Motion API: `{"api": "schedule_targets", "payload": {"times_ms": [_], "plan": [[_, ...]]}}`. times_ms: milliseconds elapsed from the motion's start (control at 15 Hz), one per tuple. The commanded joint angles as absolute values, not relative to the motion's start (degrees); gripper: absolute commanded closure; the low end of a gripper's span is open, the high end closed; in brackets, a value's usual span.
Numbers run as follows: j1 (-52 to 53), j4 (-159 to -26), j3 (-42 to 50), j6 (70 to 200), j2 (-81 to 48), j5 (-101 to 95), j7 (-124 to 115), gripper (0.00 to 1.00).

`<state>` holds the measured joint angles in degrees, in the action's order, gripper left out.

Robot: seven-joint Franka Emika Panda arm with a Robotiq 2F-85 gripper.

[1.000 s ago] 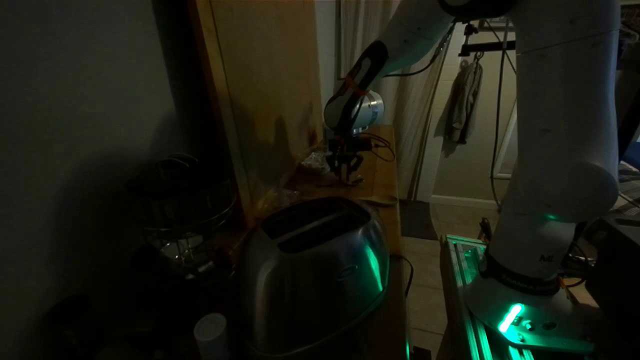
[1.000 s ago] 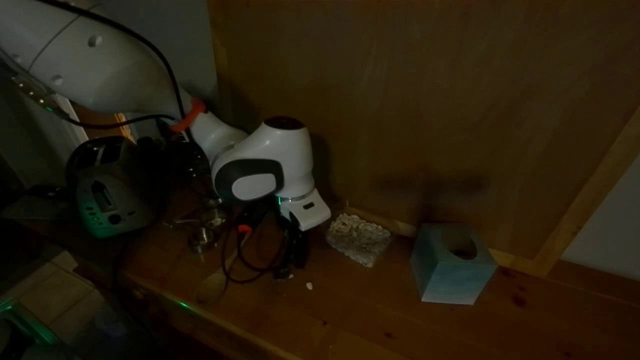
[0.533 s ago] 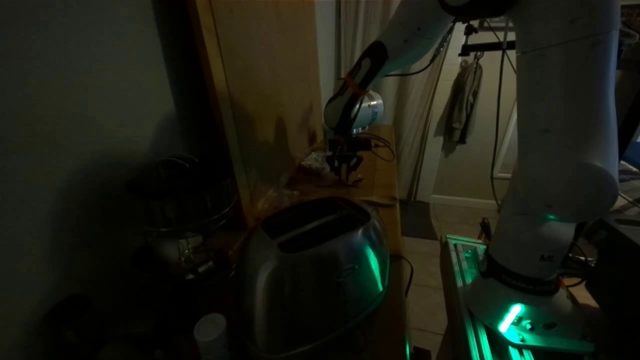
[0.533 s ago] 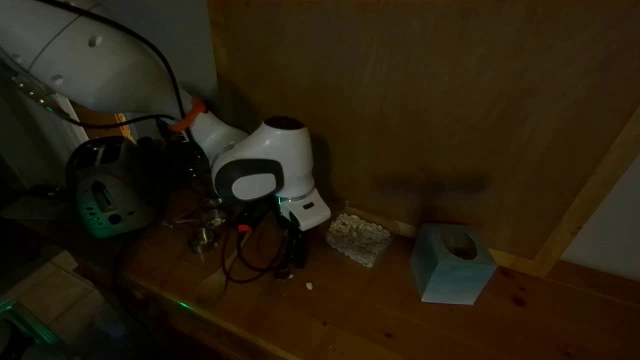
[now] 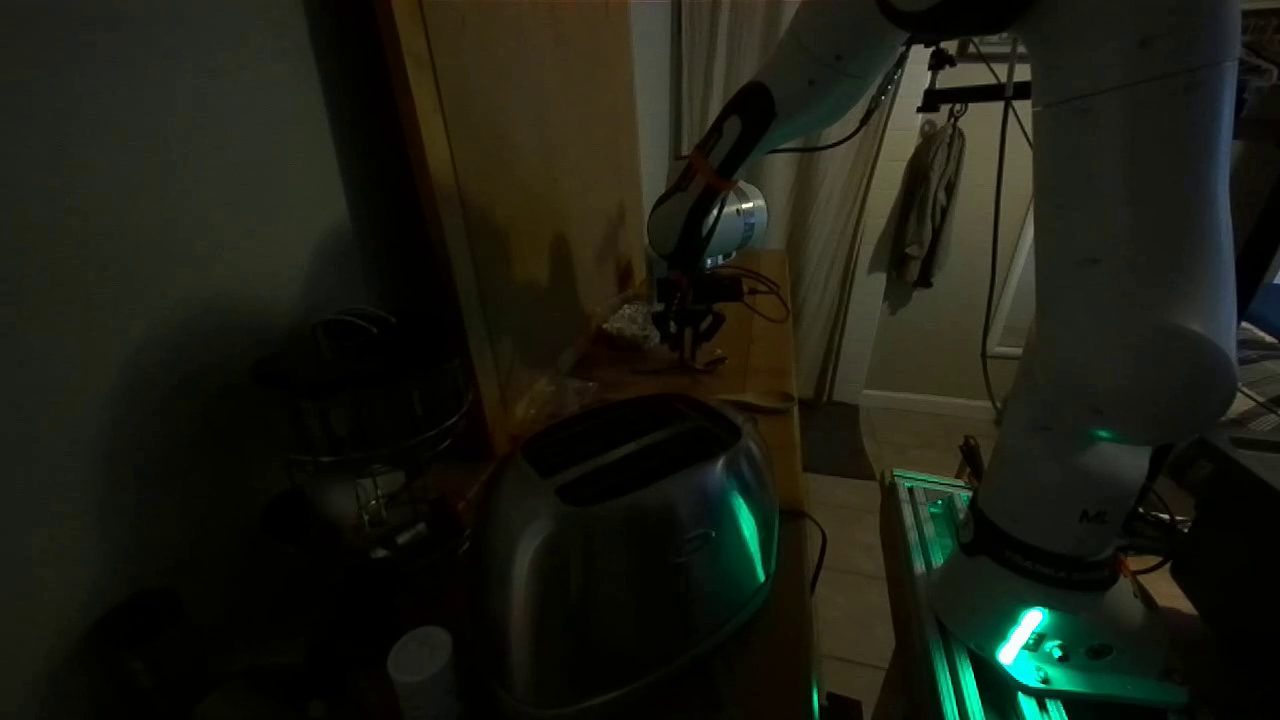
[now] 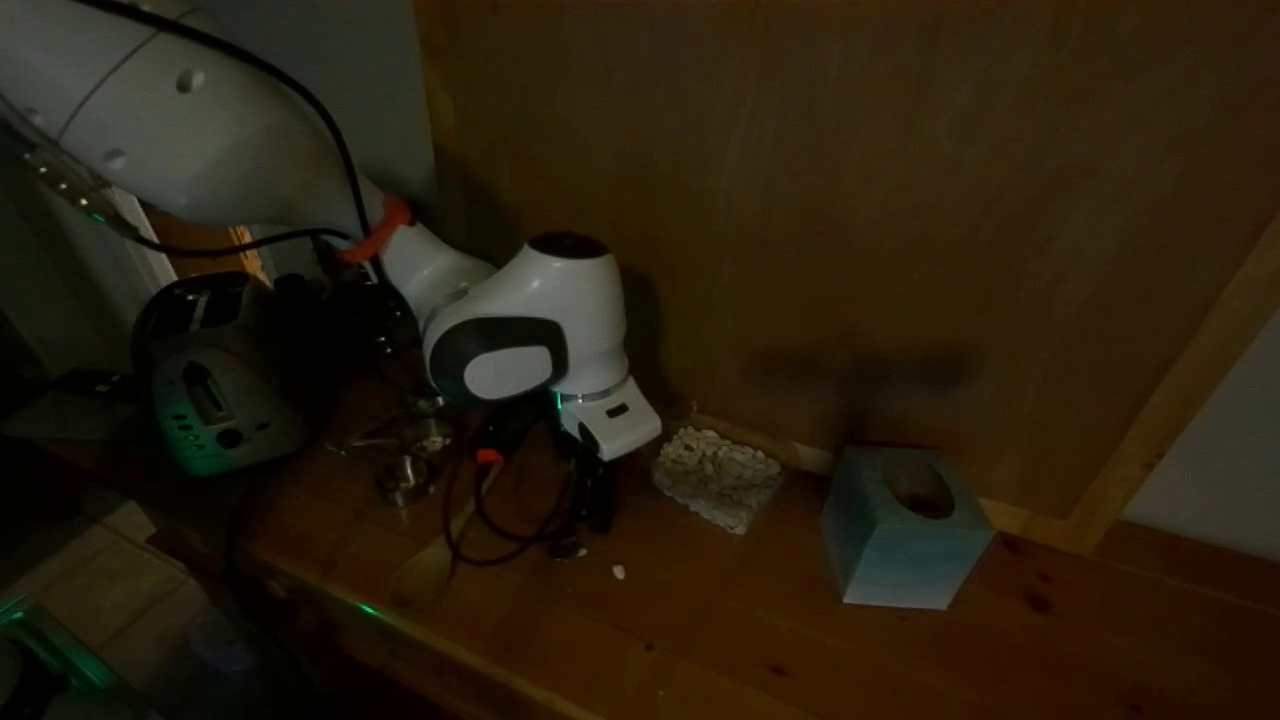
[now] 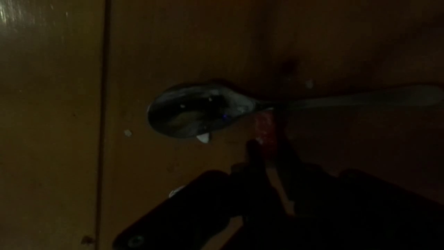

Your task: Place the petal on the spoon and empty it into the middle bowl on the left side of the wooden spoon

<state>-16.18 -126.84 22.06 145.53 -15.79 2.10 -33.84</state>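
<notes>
A metal spoon (image 7: 197,111) lies on the wooden table, its handle running right in the wrist view. A red piece (image 7: 265,128) sticks out from its neck. My gripper (image 7: 269,142) has a dark finger against each side of that red piece and is closing on it. A white petal (image 7: 203,138) touches the table beside the spoon's bowl; another white piece (image 7: 176,191) is partly covered by a finger. One petal (image 6: 618,572) shows in an exterior view. There the wooden spoon (image 6: 422,578) lies near small metal bowls; the middle bowl (image 6: 428,435) holds pale pieces.
A clear box of white petals (image 6: 718,478) stands by the wooden panel, with a blue tissue box (image 6: 905,535) farther along. A toaster (image 5: 630,560) stands on the same counter. The front bowl (image 6: 403,482) sits close to the wooden spoon. Cables loop around my wrist.
My fingers have drawn closer together around the red piece. The arm, the bowls and the petal on the table stay where they were.
</notes>
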Motion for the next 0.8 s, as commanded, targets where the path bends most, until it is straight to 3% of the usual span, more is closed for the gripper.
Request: {"api": "schedule_targets", "payload": {"times_ms": [0,267,733], "plan": [[-15.27,-126.13,22.98,144.41,-16.05,1.08,-34.78,0.93],[-15.25,-126.13,23.06,144.51,-16.0,1.06,-34.91,0.88],[-15.4,-126.19,23.49,144.31,-15.36,1.01,-35.0,0.93]]}}
